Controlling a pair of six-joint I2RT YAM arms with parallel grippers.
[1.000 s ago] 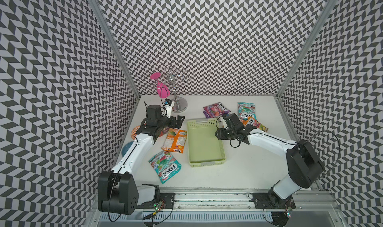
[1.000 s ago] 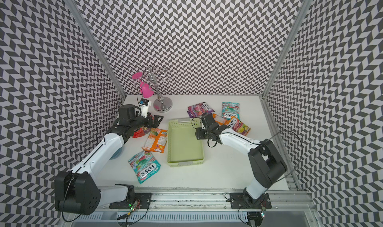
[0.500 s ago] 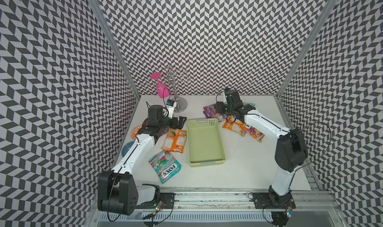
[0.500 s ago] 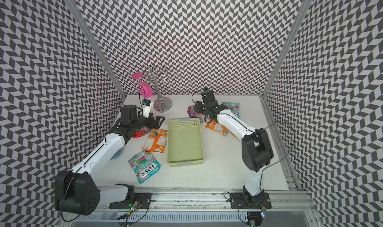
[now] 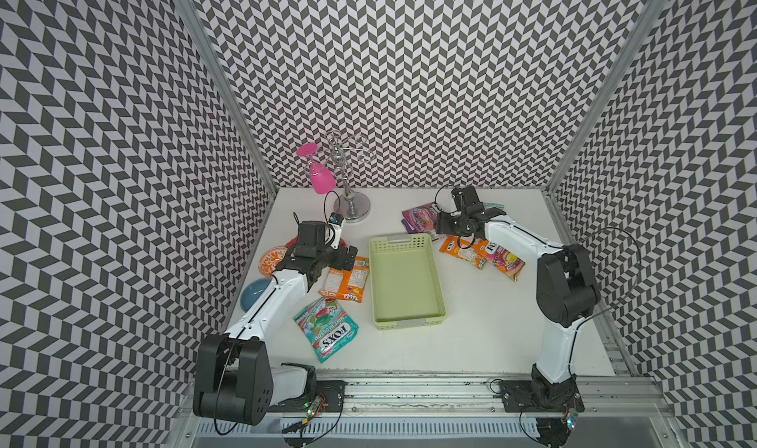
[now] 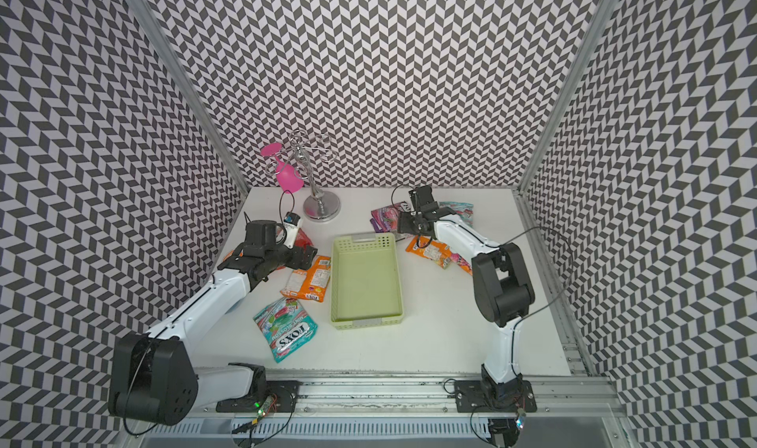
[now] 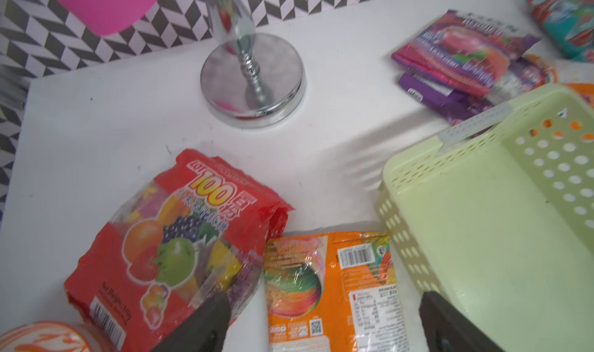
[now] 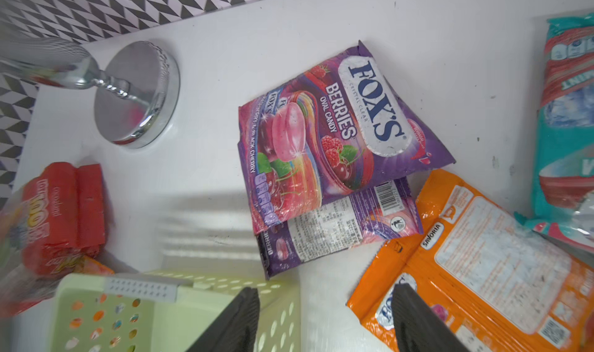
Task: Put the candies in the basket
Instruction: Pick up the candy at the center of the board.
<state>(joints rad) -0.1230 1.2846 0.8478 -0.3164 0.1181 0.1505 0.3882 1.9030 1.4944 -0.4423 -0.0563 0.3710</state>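
Observation:
The pale green basket point(image 5: 399, 240) stands mid-table with nothing in it. Candies lie on both sides. To its left are an orange bag point(image 5: 346, 280), a teal bag point(image 5: 329, 331) and a red fruit bag point(image 7: 167, 237). Behind and to its right lie two stacked purple bags point(image 8: 337, 131), an orange bag point(image 5: 463, 250), a red-pink bag point(image 5: 507, 260) and a teal bag point(image 6: 461, 212). My left gripper point(image 7: 321, 308) hangs open over the left orange bag's far end, holding nothing. My right gripper point(image 8: 326, 302) is open over the basket's far right corner, between it and the right orange bag point(image 8: 482, 263).
A chrome stand point(image 5: 351, 211) with a pink glass point(image 5: 321, 178) hanging on it occupies the back left. An orange-and-white bowl point(image 5: 271, 257) and a blue dish point(image 5: 253, 294) sit by the left wall, under my left arm. Patterned walls close three sides.
My right gripper swung from the basket's right rim back toward the purple bags and opened wider. My left gripper came down toward the table, staying open.

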